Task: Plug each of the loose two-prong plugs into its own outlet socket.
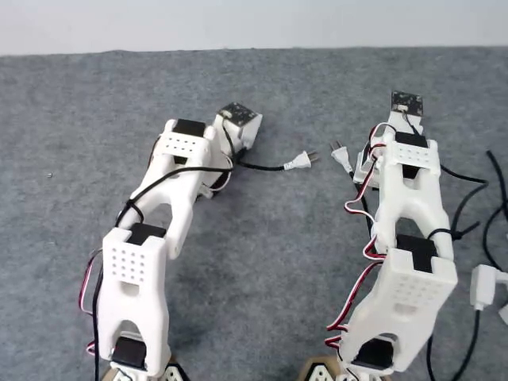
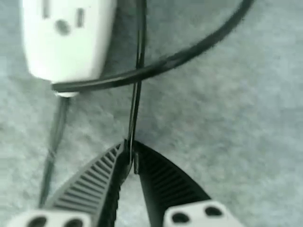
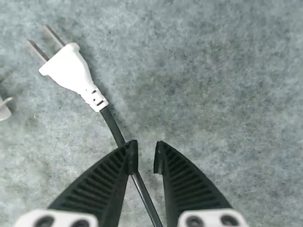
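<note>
The left gripper [image 2: 131, 161] has its jaws pinched together on a thin cord [image 2: 137, 85] that runs straight ahead of the tips. A socket [image 2: 66, 38] lies ahead and off to the side, with a thicker lead [image 2: 189, 54] crossing in between. The right gripper [image 3: 145, 156] has its jaws slightly apart over a cable [image 3: 113, 125], its plug [image 3: 71, 73] just ahead. Bare carpet [image 3: 227, 85] lies beyond, its far edge well off. The left arm [image 1: 171, 198] and right arm [image 1: 413, 206] stretch forward.

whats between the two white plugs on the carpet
Only bare carpet: in the high view the plug on the black cord points its prongs toward the other plug across a small gap.
</note>
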### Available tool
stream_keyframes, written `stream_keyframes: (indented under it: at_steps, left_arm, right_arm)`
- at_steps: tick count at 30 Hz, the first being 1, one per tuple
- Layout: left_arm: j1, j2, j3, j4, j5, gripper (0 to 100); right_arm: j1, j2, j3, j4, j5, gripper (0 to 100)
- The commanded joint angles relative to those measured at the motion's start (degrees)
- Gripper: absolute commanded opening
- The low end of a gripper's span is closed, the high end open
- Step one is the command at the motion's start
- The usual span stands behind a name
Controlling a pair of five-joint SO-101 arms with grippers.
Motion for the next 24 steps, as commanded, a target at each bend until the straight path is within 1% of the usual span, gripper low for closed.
stream_keyframes:
  at_steps: [1, 3, 5, 7, 9, 12, 18, 20, 24]
  left_arm:
    - [1.3, -5.8, -0.6, 4.5, 0.9, 1]
    - [1.8, -9.0, 1.8, 5.3, 1.1, 1]
    - [2.4, -12.6, 6.4, 5.0, 2.7, 1]
    - [3.2, -16.5, 12.5, 2.9, 4.9, 1]
    - [3.9, -21.3, 20.4, -0.6, 6.4, 1]
    - [5.8, -30.1, 34.2, -6.9, 6.8, 1]
    - [11.4, -53.2, 64.3, -19.7, 6.5, 1]
    - [13.4, -61.1, 73.2, -21.7, 6.5, 1]
    - [15.6, -75.6, 85.4, -21.5, 6.9, 1]
  right_arm:
    - [-0.6, -2.2, -0.7, -0.7, 0.6, 7.2]
    - [-0.6, -2.2, -0.7, -0.7, 0.7, 7.2]
    - [-0.6, -2.2, -0.7, -0.7, 0.7, 7.2]
    - [-0.6, -2.3, -0.7, -0.7, 0.7, 7.2]
    - [-0.6, -2.3, -0.7, -0.7, 0.7, 7.2]
    - [-0.6, -2.4, -0.7, -0.7, 0.7, 7.2]
    - [-0.6, -2.4, -0.7, -0.7, 0.7, 7.2]
    - [-0.6, -2.3, -0.7, -0.7, 0.7, 7.2]
    - [-0.6, -2.2, -0.7, -0.7, 0.7, 7.2]
